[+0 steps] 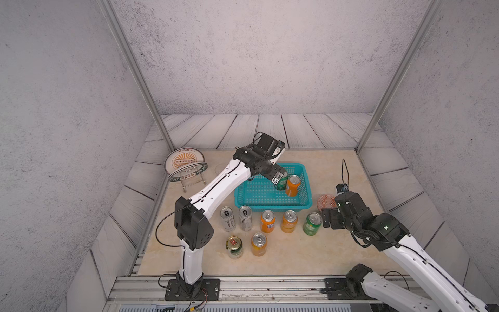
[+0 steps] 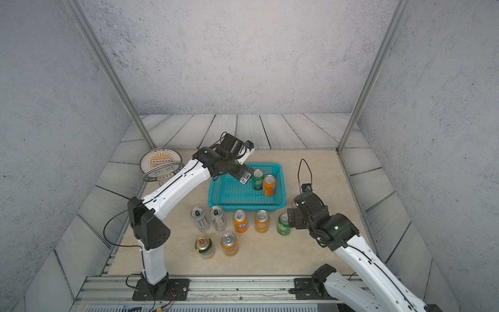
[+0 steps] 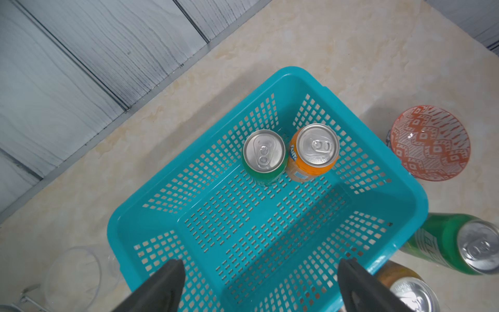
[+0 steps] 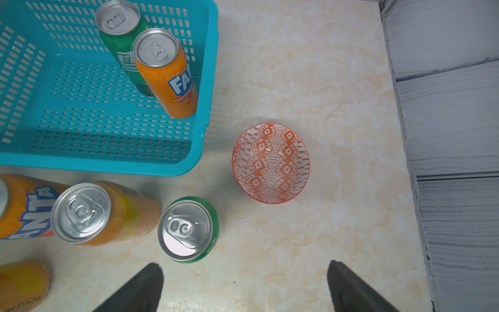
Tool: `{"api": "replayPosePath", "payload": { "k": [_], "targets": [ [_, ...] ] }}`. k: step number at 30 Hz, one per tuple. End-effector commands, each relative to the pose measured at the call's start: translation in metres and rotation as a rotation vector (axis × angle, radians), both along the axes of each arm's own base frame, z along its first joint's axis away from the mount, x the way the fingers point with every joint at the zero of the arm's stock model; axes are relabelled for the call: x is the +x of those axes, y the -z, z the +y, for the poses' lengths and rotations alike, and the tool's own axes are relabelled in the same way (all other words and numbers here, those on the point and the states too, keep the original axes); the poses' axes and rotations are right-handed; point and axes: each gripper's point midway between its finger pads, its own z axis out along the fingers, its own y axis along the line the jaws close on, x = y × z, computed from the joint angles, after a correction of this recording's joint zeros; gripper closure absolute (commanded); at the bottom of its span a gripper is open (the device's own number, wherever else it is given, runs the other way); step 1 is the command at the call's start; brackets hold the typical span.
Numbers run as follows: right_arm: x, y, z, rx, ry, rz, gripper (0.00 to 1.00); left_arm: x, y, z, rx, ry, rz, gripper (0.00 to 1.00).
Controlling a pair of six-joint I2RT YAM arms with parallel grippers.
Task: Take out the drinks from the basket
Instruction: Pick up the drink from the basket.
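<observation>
Hovering over the basket [image 4: 108,164], the left gripper [image 3: 262,262] has jaws apart, empty. Inside, a green can [image 3: 266,156] and an orange can [image 3: 313,147] stand side by side at the far right corner. Outside, seven cans [image 1: 267,221] stand along its near side. At their right end, the right gripper [image 4: 244,263] is spread, empty.

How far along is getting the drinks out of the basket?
Done: seven cans stand on the table outside the basket. In hand: nothing yet; the left tool hangs open over the basket, the right tool is open and empty. Left: a green can and an orange can inside.
</observation>
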Motion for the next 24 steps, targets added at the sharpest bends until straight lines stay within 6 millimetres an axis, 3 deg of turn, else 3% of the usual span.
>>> {"api": "replayPosePath", "payload": {
  "k": [1,12,24],
  "targets": [
    [0.0,-0.006,-0.002,0.007,0.009,-0.021,0.0,0.018,0.009,-0.008,0.009,-0.005,0.0,0.07],
    [-0.001,0.002,-0.001,0.01,0.01,-0.003,0.01,0.06,0.059,-0.04,-0.003,-0.037,0.045,0.11],
    [-0.002,0.006,-0.004,-0.004,0.01,0.002,0.01,0.073,0.09,-0.055,-0.017,-0.028,0.063,0.12]
  ]
}}
